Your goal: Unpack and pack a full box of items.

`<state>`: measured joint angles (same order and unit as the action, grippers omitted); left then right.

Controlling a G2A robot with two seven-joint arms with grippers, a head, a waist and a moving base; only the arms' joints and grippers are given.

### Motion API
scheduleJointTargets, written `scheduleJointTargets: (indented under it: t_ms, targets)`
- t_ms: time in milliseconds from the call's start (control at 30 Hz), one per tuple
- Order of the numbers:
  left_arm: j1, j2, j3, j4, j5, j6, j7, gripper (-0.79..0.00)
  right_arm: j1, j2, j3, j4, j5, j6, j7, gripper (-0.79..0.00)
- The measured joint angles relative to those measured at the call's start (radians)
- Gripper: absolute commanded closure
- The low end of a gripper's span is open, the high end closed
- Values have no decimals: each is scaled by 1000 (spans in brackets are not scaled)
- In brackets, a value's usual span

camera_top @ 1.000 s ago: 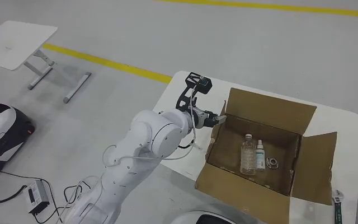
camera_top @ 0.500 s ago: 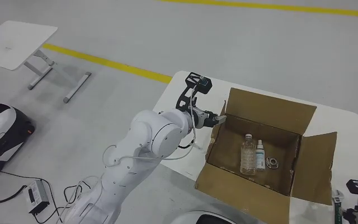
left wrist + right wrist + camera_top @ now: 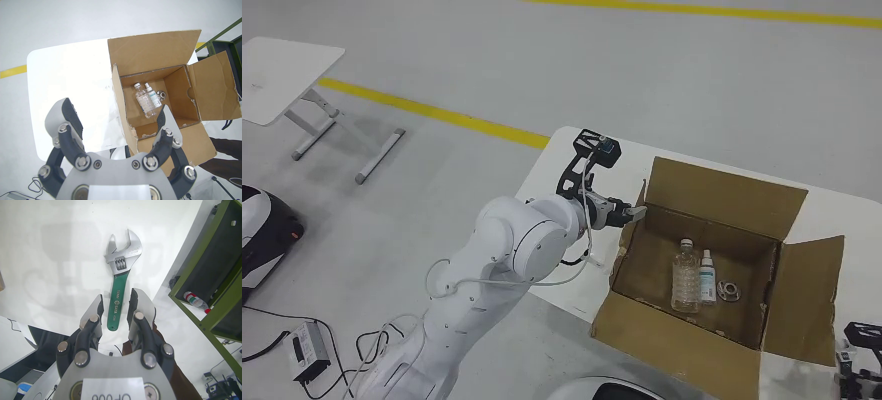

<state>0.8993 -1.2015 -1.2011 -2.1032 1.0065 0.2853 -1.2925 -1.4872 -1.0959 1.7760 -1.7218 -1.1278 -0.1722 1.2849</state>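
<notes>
Right pincer [image 3: 116, 292] spread above wrench [image 3: 120, 280] near table [image 3: 56, 247] edge; left pincer [image 3: 115, 102] wide apart.

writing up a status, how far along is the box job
Not done yet: the wrench lies out on the table. In hand: nothing; the right hand is open over the wrench's handle, the left hand open near the box. Left: the wrench, still to go into the box.
</notes>
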Motion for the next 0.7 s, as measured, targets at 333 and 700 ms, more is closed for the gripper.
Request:
scheduleJointTargets:
  t_ms: [333, 700]
  targets:
    - [0, 0, 0, 0, 0, 0, 0, -785, 9, 5, -13, 18, -2, 16, -5, -283]
    - [0, 0, 0, 0, 0, 0, 0, -785, 25, 11, -32, 44, -4, 27, -9, -206]
